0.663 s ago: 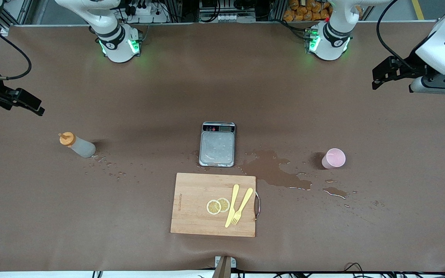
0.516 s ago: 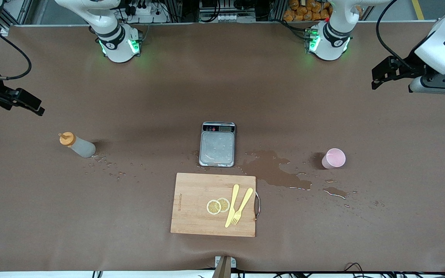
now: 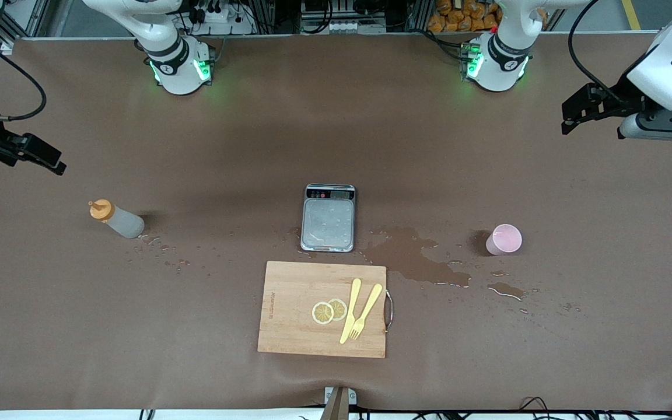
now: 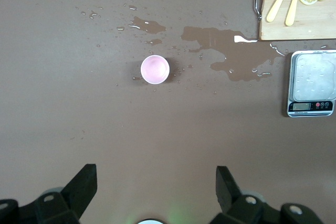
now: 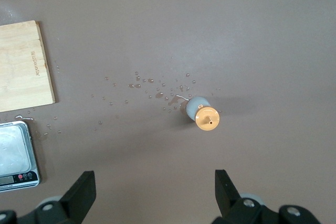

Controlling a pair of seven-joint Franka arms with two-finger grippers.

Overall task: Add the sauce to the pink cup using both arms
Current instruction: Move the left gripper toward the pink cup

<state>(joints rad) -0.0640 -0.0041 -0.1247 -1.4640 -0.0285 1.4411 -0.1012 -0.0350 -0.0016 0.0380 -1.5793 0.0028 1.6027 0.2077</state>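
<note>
Even overhead light, soft shadows, glare on puddle.

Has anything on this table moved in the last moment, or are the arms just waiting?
Barely anything. The left hand, up over the table's left-arm end, stayed about where it was; the right hand hardly shifted. Both are open and hold nothing. The sauce, pink cup, scale, board and spilled puddle stayed put.
</note>
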